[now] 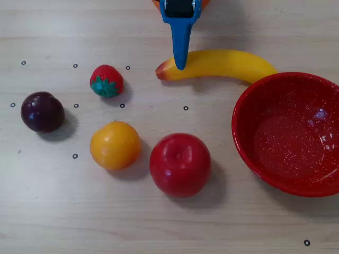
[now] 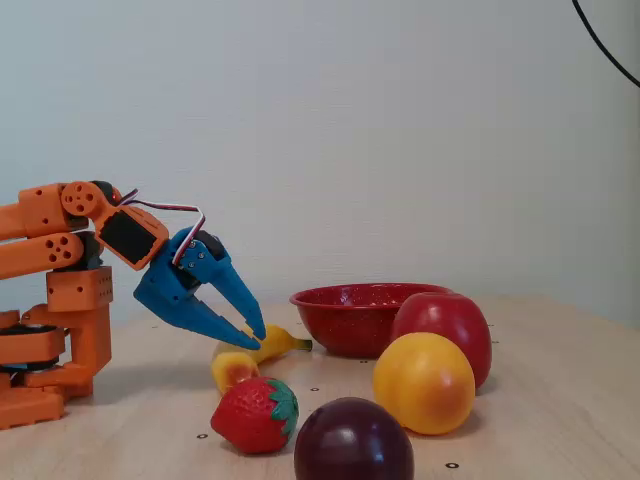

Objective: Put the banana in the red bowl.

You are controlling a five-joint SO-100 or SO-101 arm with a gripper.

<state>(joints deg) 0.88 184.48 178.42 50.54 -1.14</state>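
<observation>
One blue two-finger gripper (image 2: pixel 250 338), jaws narrowly parted and empty, hovers over the long glossy yellow plastic banana (image 1: pixel 220 64); approach step; next, descend and close, then carry to the speckled red bowl (image 1: pixel 249 153)

Red bowl (image 1: pixel 296 174) cut by overhead right edge.

Open table (image 1: pixel 212 114) between banana (image 1: pixel 222 64) and apple (image 1: pixel 180 164)

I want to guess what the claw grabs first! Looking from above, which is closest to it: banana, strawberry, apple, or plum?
From the gripper:
1. banana, right under its tip
2. strawberry, to the left
3. apple, lower middle
4. plum, far left
</observation>
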